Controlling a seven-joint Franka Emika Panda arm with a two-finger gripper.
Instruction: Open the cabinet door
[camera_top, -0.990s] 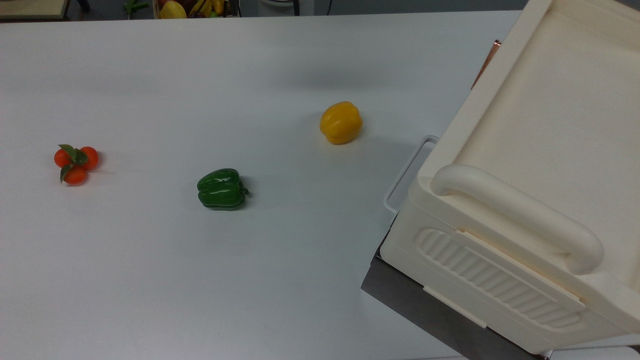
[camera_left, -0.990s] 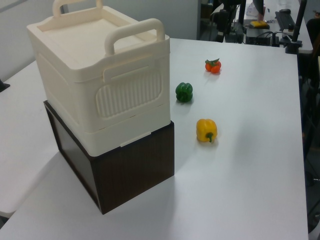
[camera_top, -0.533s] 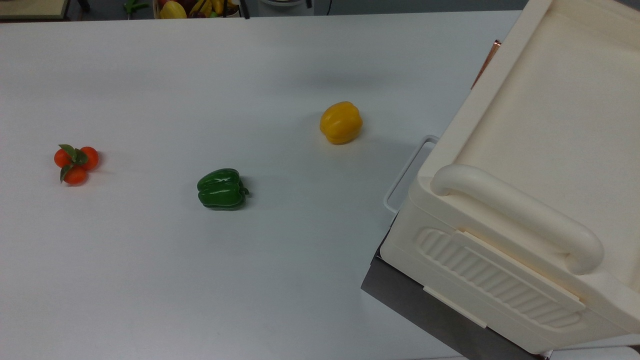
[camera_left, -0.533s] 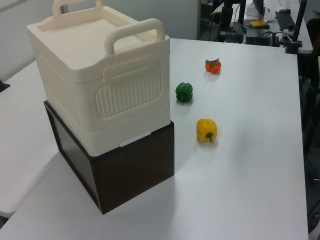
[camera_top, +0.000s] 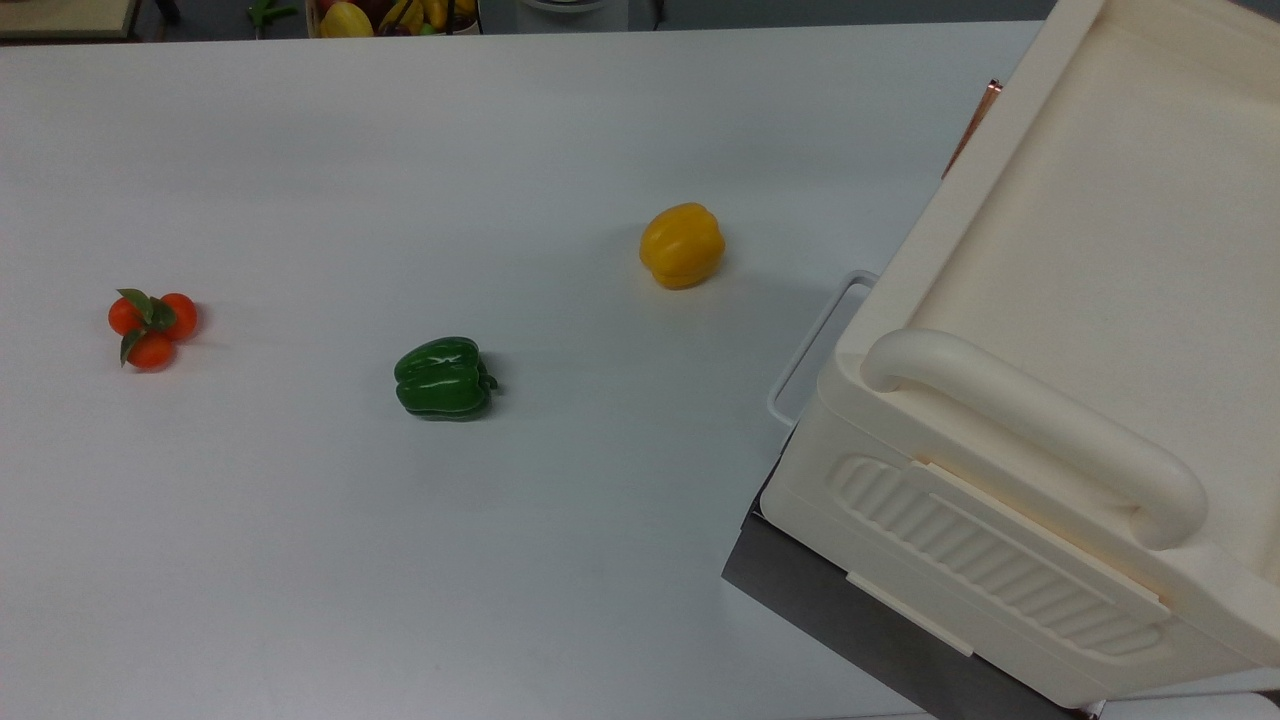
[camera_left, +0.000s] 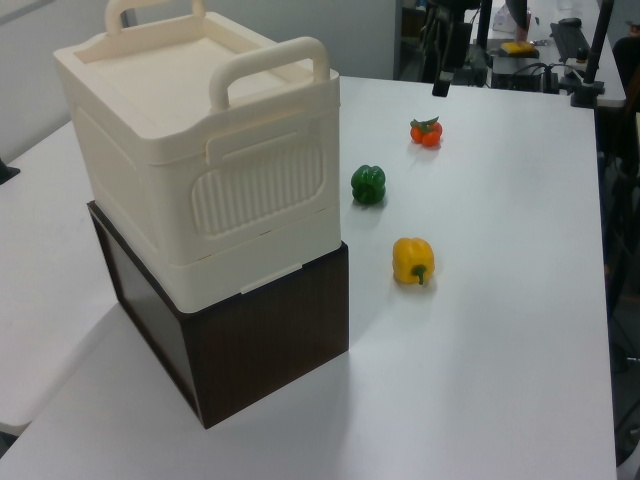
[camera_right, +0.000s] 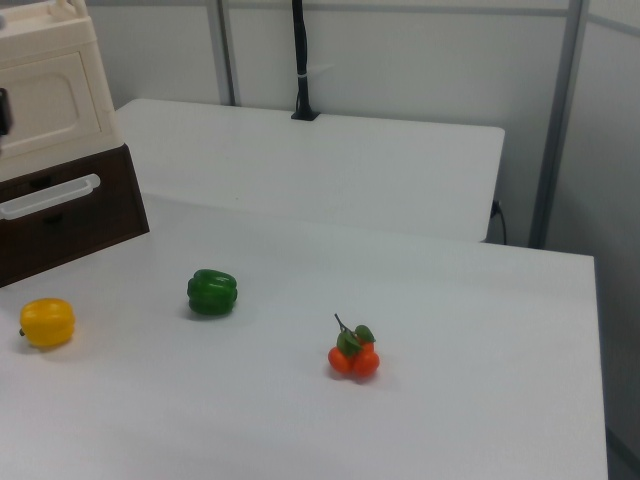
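The cream cabinet (camera_top: 1100, 250) stands on a dark brown box (camera_left: 270, 340) at the top view's right. Its door (camera_right: 45, 100), a flat cream panel with a recessed inset, lies shut against the cabinet's front and faces the table. A slim copper handle (camera_top: 988, 100) shows at the door's far edge in the top view. My gripper (camera_left: 440, 80) is a dark shape hanging above the far end of the table in the left view, well away from the cabinet and close to the tomatoes.
On the white table (camera_top: 400, 560) lie a yellow pepper (camera_top: 682, 245), a green pepper (camera_top: 443, 377) and a bunch of small tomatoes (camera_top: 151, 324). The brown box carries a white drawer handle (camera_right: 50, 195). A thick cream carrying handle (camera_top: 1040, 430) crowns the cabinet.
In the left view the dark gripper has moved over the table's far end. The cabinet, its door and the vegetables have not moved.
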